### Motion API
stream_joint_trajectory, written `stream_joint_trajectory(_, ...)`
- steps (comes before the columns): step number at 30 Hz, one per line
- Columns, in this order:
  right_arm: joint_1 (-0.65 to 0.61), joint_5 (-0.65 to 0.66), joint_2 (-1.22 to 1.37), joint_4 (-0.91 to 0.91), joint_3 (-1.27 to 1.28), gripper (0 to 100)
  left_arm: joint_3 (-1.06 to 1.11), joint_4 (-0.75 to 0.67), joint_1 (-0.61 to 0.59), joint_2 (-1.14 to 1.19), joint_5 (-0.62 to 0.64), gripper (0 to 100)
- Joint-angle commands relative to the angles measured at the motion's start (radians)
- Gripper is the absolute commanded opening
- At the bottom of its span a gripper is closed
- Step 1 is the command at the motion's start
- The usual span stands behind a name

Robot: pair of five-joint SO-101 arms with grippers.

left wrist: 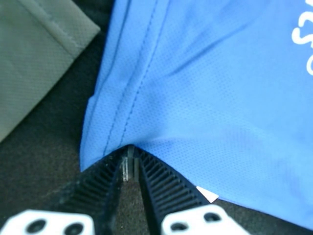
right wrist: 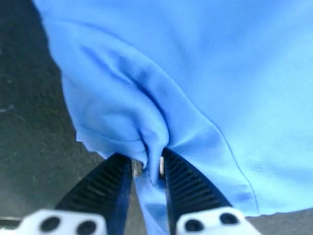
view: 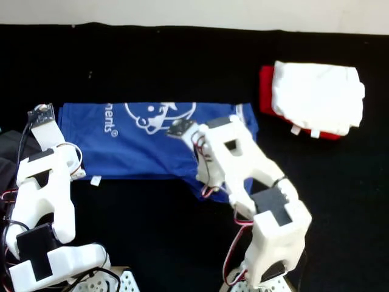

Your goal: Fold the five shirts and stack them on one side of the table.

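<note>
Spread shirt (view: 134,152) lay mid-table (view: 182,61). Folded stack (view: 316,97) sat just to its right, farther back. Loose garment (left wrist: 34,54) lay just beside its left corner.

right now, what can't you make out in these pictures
High view: the right arm covers the near right corner of the blue shirt, so the grip there is hidden.
High view: the white shirt lies on the red shirt; anything between them is hidden.
Left wrist view: the grey cloth is cut off by the edge; what it is stays unclear.
Right wrist view: bunched fabric at the right gripper hides which part it holds.
</note>
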Motion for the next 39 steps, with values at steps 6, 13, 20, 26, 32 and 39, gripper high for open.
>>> stream_joint_trajectory(6, 0.073, 0.009, -0.151, 0.239, -0.289, 0.6, -0.002, -0.026, -0.01, 0.001, 0.006, 1)
stream_joint_trajectory(13, 0.117, 0.008, 0.048, 0.232, -0.564, 0.9, -0.002, -0.026, -0.01, 0.001, 0.006, 1)
stream_joint_trajectory(20, 0.119, -0.141, 0.406, 0.236, -1.035, 10.4, -0.002, -0.026, -0.01, 0.001, 0.006, 1)
stream_joint_trajectory(26, 0.147, -0.371, 0.602, 0.269, -1.392, 19.6, -0.002, -0.026, -0.01, 0.001, 0.006, 1)
stream_joint_trajectory(32, 0.171, -0.414, 0.631, 0.43, -1.641, 19.8, -0.002, -0.026, -0.01, 0.001, 0.006, 1)
stream_joint_trajectory(39, 0.165, -0.408, 0.613, 0.469, -1.656, 11.0, -0.002, -0.026, -0.01, 0.001, 0.006, 1)
